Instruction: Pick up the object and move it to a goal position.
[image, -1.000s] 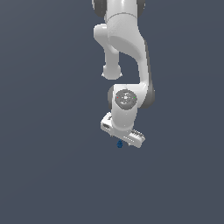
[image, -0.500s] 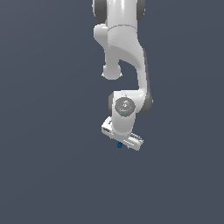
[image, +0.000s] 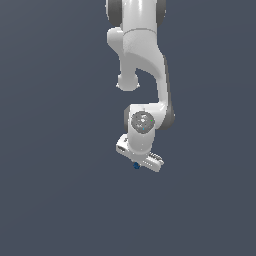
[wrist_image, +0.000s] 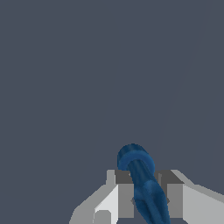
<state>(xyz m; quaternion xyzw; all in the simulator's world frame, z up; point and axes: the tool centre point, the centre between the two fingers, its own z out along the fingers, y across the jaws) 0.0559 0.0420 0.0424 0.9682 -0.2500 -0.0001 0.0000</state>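
Claw: the white claw (wrist_image: 142, 199) is clamped on the object — in the wrist view its two grey fingers (wrist_image: 124, 199) press in from either side of the blue body.
Object: the dark blue, elongated, lumpy object (wrist_image: 141, 179) sits between the pads, its rounded end poking out past the fingertips; in the exterior view it is only a small blue speck (image: 136, 165) just under the claw (image: 140, 161).
Arm: the arm (image: 142, 65) hangs down from the top of the exterior view, wrist bent, claw pointing downward.
Surroundings: flat dark grey all round; no goal marker can be seen in either view, and whether the object is clear of the ground I cannot tell.
Step in hand: carrying, by my reading — the grasp looks made and the move to the goal remains.
Doing it well: keep the squeeze steady, move smoothly without sudden wrist turns, since the object is round-sided and could swivel or slip between the pads; release only once it is at the goal.
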